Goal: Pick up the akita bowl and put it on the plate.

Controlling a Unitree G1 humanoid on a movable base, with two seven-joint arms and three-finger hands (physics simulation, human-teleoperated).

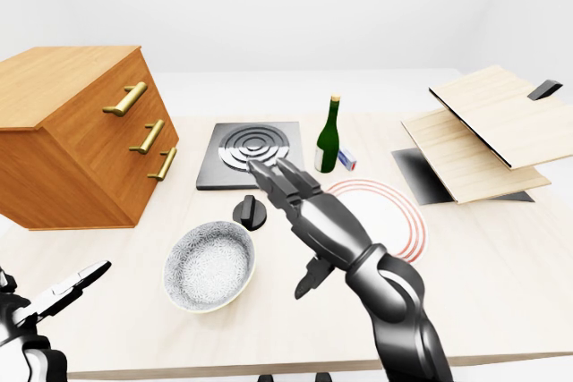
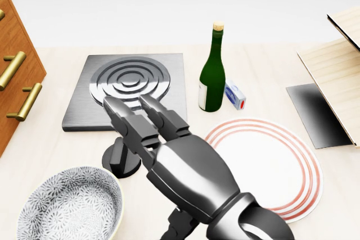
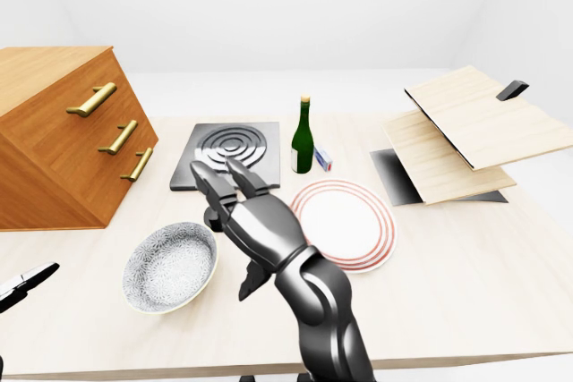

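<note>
The akita bowl point(image 2: 70, 206), grey-speckled with a pale rim, stands empty at the lower left of the head view. To its right lies the white plate point(image 2: 287, 167) with red rings, bare. My right hand point(image 3: 228, 230) hovers open between the two, fingers point(image 2: 128, 121) stretched toward the upper left, over the black knob. Its thumb points down, just right of the bowl's rim, touching nothing. My left hand point(image 1: 67, 288) shows at the bottom left of the left-eye view, open and off the table's edge.
A grey burner plate point(image 2: 129, 91) lies above the bowl, with a black knob point(image 2: 119, 161) partly behind my hand. A green bottle point(image 2: 212, 77) and small box point(image 2: 235, 95) stand above the plate. Wooden drawers point(image 1: 81, 140) at left; stacked boards point(image 1: 483, 131) at right.
</note>
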